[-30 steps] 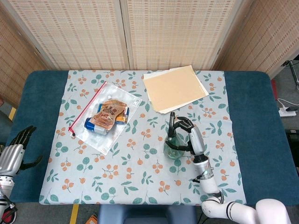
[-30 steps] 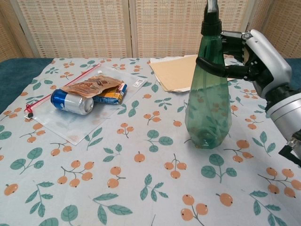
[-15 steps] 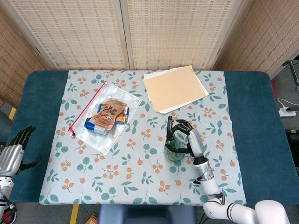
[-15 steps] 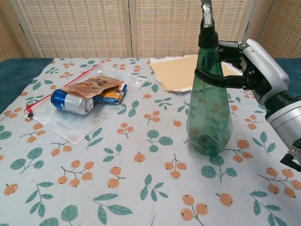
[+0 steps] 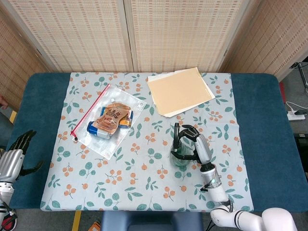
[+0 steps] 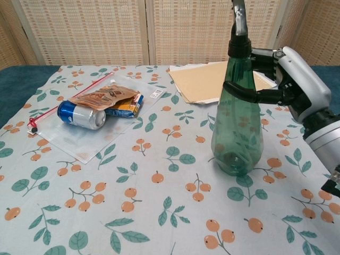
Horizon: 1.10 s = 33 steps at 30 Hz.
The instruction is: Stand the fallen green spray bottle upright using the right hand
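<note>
Toward the bench's near right quarter, on the flowered cloth point(image 6: 159, 212), the green spray bottle point(image 6: 236, 133) stands on its base, neck and nozzle pointing up with a slight lean. The right hand point(image 6: 289, 79) holds it high on the shoulder, dark fingers point(image 6: 241, 90) wrapped round the front just under the collar. That high hold appears chosen to steady a tall, narrow-necked body while its broad base settles; the head view shows the same hand point(image 5: 195, 144) over the bottle point(image 5: 180, 155).

Compared with half a second ago, the bottle sits marginally further toward the bench's right edge and its nozzle tilts the other way; the base looks seated flat on the cloth now. The hold is unchanged. My judgement: the uprighting is essentially complete, release outstanding.

Left hand point(image 5: 17, 154) rests off the bench's near left corner, fingers apart, holding nothing, uninvolved.

Elsewhere: a zip bag point(image 6: 79, 125) holding a can point(image 6: 81, 115) and pouches lies toward the left edge; a tan folder point(image 6: 204, 81) lies at the far edge, well apart from the bottle.
</note>
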Tool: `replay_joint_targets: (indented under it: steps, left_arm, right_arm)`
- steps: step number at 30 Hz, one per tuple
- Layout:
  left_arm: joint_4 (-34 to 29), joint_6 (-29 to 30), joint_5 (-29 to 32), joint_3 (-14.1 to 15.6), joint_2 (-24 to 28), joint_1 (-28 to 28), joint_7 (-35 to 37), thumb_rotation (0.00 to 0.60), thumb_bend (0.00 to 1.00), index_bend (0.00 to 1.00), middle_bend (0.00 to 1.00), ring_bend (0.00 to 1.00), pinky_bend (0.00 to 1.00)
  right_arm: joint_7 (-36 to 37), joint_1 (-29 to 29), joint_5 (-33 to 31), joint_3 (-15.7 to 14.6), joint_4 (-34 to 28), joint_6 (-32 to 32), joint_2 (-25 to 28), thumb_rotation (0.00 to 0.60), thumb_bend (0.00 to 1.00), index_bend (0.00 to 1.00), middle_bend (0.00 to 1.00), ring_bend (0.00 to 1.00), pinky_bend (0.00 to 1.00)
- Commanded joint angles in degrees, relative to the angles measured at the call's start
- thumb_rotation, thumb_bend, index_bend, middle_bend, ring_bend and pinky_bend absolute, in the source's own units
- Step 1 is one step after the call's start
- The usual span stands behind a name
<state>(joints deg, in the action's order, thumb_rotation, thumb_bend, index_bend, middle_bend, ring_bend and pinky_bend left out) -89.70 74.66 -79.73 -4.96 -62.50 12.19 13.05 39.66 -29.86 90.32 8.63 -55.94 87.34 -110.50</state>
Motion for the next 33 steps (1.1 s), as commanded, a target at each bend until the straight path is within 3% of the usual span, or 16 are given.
replay_joint_targets:
  steps: [1,21,33]
  left_arm:
    - [0.0,0.0,0.0,0.0,0.0,0.0,0.0,0.6,0.26,0.0,0.0,0.03,0.15]
    - [-0.3,-0.2,0.2,0.0,0.1,-0.1,-0.1,0.6,0.26,0.0,0.0,0.03,0.16]
    - [-0.2,0.2,-0.2,-0.1,-0.1,-0.1,0.2,0.6,0.26,0.0,0.0,0.03,0.16]
  right_arm:
    - [0.4,0.2,0.5,-0.4,0.3,0.5,0.2,0.6,0.0,0.64,0.6,0.37,0.24]
    - [-2.9,2.3,0.3,-0.9,-1.7,0.5,2.5,0.6,0.0,0.46,0.57,0.27,0.14]
    - [-8.6,3.1,-0.7,-0.5,-8.7,-1.3,7.3,0.6,0.0,0.41,0.53,0.22,0.11]
